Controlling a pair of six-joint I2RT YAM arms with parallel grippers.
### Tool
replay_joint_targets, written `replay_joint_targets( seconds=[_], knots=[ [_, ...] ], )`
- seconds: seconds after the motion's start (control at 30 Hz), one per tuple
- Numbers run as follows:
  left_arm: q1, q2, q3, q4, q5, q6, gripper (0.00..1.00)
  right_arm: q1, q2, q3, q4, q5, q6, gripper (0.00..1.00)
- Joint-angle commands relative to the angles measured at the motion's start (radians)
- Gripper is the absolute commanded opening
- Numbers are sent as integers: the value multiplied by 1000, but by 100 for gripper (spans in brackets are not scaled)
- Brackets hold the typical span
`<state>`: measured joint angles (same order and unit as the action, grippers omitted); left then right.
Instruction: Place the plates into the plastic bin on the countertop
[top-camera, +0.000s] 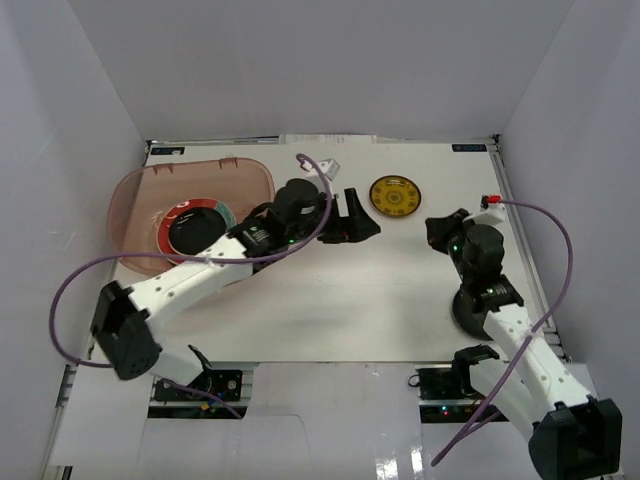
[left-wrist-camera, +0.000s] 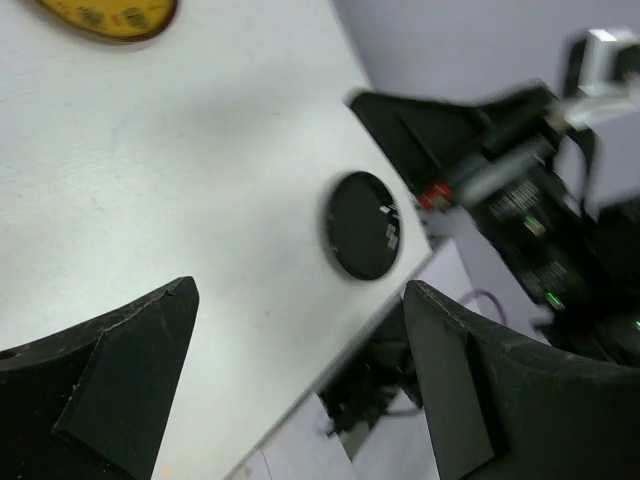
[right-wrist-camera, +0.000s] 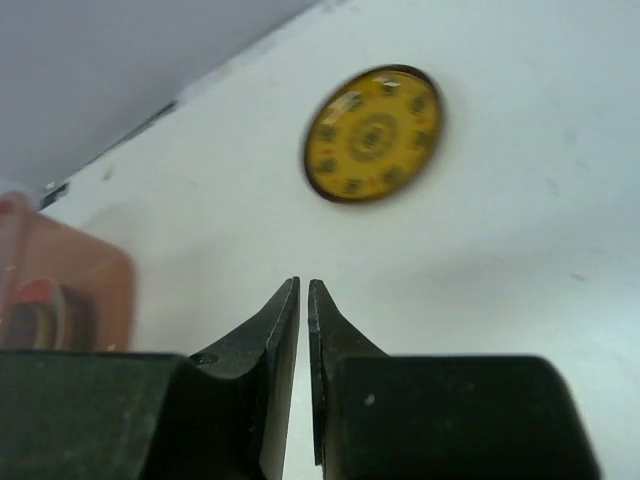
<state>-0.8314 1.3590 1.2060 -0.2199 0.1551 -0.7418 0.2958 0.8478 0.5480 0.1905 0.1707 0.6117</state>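
The translucent pinkish plastic bin (top-camera: 135, 200) stands at the far left of the white countertop (top-camera: 350, 300). A red-and-teal plate (top-camera: 166, 232) lies in it with a glossy black plate (top-camera: 192, 232) on top. A yellow-brown patterned plate (top-camera: 395, 196) lies on the countertop at the far middle; it also shows in the right wrist view (right-wrist-camera: 372, 133) and the left wrist view (left-wrist-camera: 110, 15). My left gripper (top-camera: 362, 222) is open and empty, just left of that plate (left-wrist-camera: 300, 290). My right gripper (top-camera: 438, 232) is shut and empty, to the plate's near right (right-wrist-camera: 304, 283).
A small black round disc (left-wrist-camera: 362, 238) lies near the countertop's right front corner, partly under my right arm (top-camera: 468, 312). My left arm reaches across the bin's near rim. The bin shows at the left of the right wrist view (right-wrist-camera: 60, 290). White walls enclose the table.
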Motion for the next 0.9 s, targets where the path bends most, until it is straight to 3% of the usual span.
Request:
replay_joint_targets(
  seconds=[0.0, 0.13, 0.37, 0.47, 0.63, 0.73, 0.87],
  knots=[
    [-20, 170, 75, 54, -259, -10, 94, -141, -149, -78, -118, -85, -6, 13],
    [-20, 455, 197, 123, -367, -82, 87, -221, -298, -117, -227, -198, -27, 13],
    [14, 889, 659, -45, -473, -111, 80, -222, -418, -138, -359, -342, -49, 17],
    [54, 1015, 788, -105, -457, -151, 75, -222, -450, -116, -391, -362, -75, 18],
    [100, 1100, 828, -89, -413, -232, 70, -221, -467, -94, -433, -416, -86, 19],
    [106, 1134, 826, -8, -381, -257, 61, -215, -467, -111, -428, -451, -73, 19],
    [107, 1195, 894, 10, -342, -265, 33, -208, -480, -151, -434, -459, -67, 24]
  ],
)
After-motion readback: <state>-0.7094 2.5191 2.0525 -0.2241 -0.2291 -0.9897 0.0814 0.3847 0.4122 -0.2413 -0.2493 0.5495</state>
